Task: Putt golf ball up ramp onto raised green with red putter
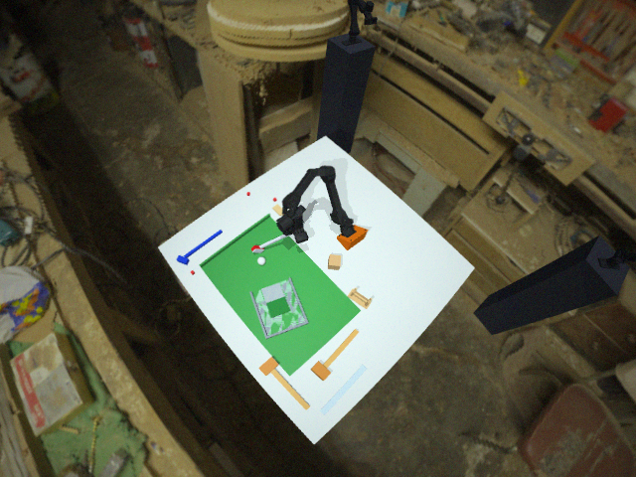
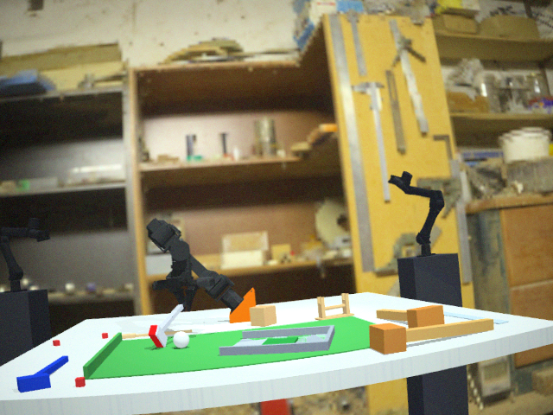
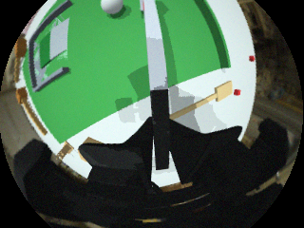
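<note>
the gripper [image 1: 299, 237] holds the red putter [image 1: 268, 242], its head just beside the golf ball [image 1: 261, 260] on the green mat [image 1: 308, 302].

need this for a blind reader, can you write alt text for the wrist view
The gripper is shut on the red putter, whose pale shaft runs straight up to a red head at the top edge of the view, around the middle of the green mat's width. The white golf ball sits left of the head, apart from it, with the grey-walled ramp further left.

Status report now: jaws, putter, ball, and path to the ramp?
Jaws shut on red putter. Putter head low on the green mat, beside golf ball. Ball not on raised green. Nothing between ball and ramp.
</note>
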Tool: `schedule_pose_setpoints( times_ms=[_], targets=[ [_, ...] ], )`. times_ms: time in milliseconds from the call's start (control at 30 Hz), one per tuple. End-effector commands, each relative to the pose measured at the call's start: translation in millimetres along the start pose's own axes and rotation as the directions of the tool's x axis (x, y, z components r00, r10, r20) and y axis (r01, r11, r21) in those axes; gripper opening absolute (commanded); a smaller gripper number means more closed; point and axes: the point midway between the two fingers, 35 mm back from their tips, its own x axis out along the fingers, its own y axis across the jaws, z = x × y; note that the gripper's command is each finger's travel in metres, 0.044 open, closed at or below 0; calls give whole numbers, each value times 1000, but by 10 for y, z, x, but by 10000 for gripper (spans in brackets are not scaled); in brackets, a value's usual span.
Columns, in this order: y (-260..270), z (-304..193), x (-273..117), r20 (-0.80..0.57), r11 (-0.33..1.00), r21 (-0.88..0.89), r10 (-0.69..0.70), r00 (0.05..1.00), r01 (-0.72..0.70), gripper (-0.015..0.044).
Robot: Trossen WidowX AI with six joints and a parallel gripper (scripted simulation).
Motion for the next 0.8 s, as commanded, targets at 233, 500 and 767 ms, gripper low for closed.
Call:
schedule_pose_setpoints(
  times_ms=[233, 500, 767],
  targets=[
    [-195, 0, 16, 4, 1000, 7, -3, 1000, 3, 0],
    [416, 89, 16, 6, 1000, 3, 10, 1000, -10, 0],
    [1166, -1, 14, 13, 1000, 3, 0, 1000, 0, 0]
  ],
)
